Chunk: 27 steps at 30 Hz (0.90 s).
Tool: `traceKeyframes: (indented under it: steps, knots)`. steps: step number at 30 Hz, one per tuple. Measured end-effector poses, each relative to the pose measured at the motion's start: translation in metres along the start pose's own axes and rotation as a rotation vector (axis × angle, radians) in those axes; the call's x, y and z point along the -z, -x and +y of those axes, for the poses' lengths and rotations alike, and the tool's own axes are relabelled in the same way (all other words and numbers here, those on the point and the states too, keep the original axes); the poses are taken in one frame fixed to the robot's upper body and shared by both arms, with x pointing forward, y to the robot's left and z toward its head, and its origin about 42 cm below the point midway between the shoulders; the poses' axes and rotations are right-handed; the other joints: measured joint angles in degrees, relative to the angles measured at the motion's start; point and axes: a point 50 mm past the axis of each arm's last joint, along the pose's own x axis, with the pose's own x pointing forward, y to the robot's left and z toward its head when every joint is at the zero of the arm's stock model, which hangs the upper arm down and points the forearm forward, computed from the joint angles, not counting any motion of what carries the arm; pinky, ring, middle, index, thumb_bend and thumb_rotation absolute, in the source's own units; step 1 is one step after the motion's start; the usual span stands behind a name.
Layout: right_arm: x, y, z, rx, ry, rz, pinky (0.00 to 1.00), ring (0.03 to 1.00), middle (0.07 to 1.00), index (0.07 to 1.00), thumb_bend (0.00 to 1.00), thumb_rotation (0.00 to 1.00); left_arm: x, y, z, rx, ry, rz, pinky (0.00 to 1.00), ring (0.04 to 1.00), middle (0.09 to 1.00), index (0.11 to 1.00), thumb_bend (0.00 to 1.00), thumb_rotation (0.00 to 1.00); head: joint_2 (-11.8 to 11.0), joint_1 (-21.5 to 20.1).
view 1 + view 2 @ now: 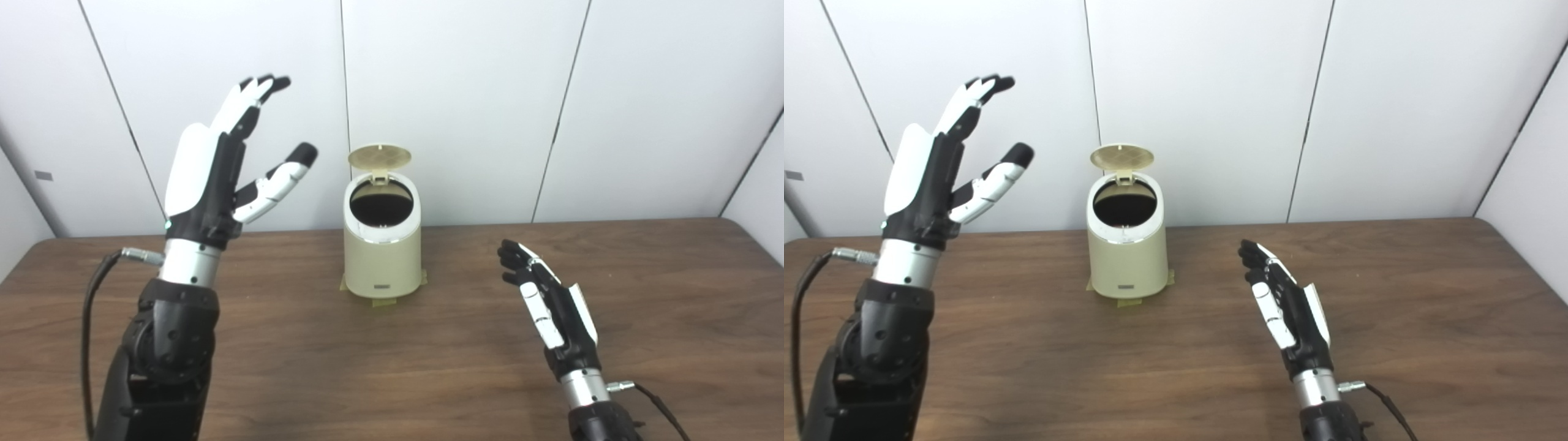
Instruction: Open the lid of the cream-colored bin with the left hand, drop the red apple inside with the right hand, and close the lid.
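- Lower right of the frame, nearest you: your right hand (551, 306) hovers low over the counter (643, 294), palm turned inward, fingers loosely spread, holding nothing.
- Left of the frame: your left hand (214, 177) is raised high, fingers apart and empty, well apart from the bin.
- The counter is dark wood-grain laminate, smooth and matte.
- Centre, further back: the cream-colored bin (381, 254) is a small rounded cylinder of smooth hard plastic, probably light and easy to tip; tape tabs at its base appear to anchor it.
- Its lid (379, 157), a thin round disc with a gridded underside, stands upright on a rear hinge; push it down from the top edge, gently.
- No red apple shows anywhere; the dark bin interior hides whatever lies inside.
- Farthest: plain white wall panels (459, 92).
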Motion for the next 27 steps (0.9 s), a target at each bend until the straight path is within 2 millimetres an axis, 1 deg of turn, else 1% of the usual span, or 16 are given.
traceKeyframes:
  steps: [1,4,8,10,12,15,16,18,22,24,27]
  knots:
    - [0.0,0.0,0.0,0.001,0.0,0.0,0.82,0.862,0.843,0.826,0.16,0.87,-0.003,-0.003,-0.004,0.014,-0.023,0.006,1.0,1.0,0.962,0.888,0.81,0.93,0.0,0.0]
    - [0.0,0.0,0.0,0.004,-0.003,0.0,0.84,0.871,0.844,0.825,0.15,0.84,-0.012,-0.018,-0.009,0.045,-0.091,0.014,1.0,1.0,0.913,0.882,0.86,0.96,0.0,0.26]
    - [0.0,0.0,0.0,0.004,-0.007,-0.004,0.86,0.875,0.844,0.823,0.15,0.84,-0.029,-0.048,-0.011,0.061,-0.192,-0.032,1.0,1.0,0.879,0.863,0.84,0.95,0.0,0.18]
    - [0.0,0.0,0.001,0.005,-0.008,-0.005,0.85,0.871,0.844,0.824,0.16,0.84,-0.037,-0.058,-0.012,0.063,-0.228,-0.059,1.0,1.0,0.867,0.853,0.85,0.93,0.0,0.18]
    - [0.0,0.001,0.0,0.007,-0.007,-0.003,0.86,0.87,0.845,0.825,0.17,0.83,-0.041,-0.066,-0.02,0.098,-0.256,-0.067,1.0,1.0,0.855,0.844,0.88,0.91,0.09,0.18]
    - [0.001,0.002,0.0,0.007,-0.004,0.0,0.84,0.863,0.839,0.821,0.14,0.8,-0.043,-0.075,-0.032,0.166,-0.266,-0.04,1.0,1.0,0.872,0.855,0.94,0.89,0.09,0.18]
    - [0.001,0.002,0.0,0.007,-0.003,0.0,0.84,0.86,0.835,0.818,0.15,0.79,-0.043,-0.077,-0.035,0.185,-0.267,-0.031,1.0,0.997,0.873,0.855,0.97,0.9,0.09,0.09]
    - [0.001,0.003,0.0,0.007,-0.003,0.0,0.84,0.858,0.832,0.815,0.14,0.78,-0.046,-0.082,-0.04,0.221,-0.289,-0.007,1.0,0.995,0.873,0.854,1.0,0.91,0.09,0.0]
    - [0.001,0.003,-0.001,0.01,-0.003,0.001,0.82,0.85,0.826,0.812,0.14,0.77,-0.05,-0.093,-0.043,0.265,-0.341,0.017,1.0,0.99,0.865,0.843,1.0,0.94,0.26,0.0]
    - [0.001,0.003,-0.001,0.01,-0.003,0.0,0.8,0.84,0.822,0.81,0.14,0.76,-0.05,-0.098,-0.046,0.279,-0.359,0.025,1.0,0.982,0.85,0.823,1.0,0.93,0.18,-0.17]
    - [0.002,0.003,-0.001,0.013,-0.006,0.001,0.81,0.84,0.823,0.812,0.14,0.75,-0.048,-0.101,-0.052,0.297,-0.377,0.04,1.0,0.966,0.826,0.798,1.0,0.92,0.09,-0.09]
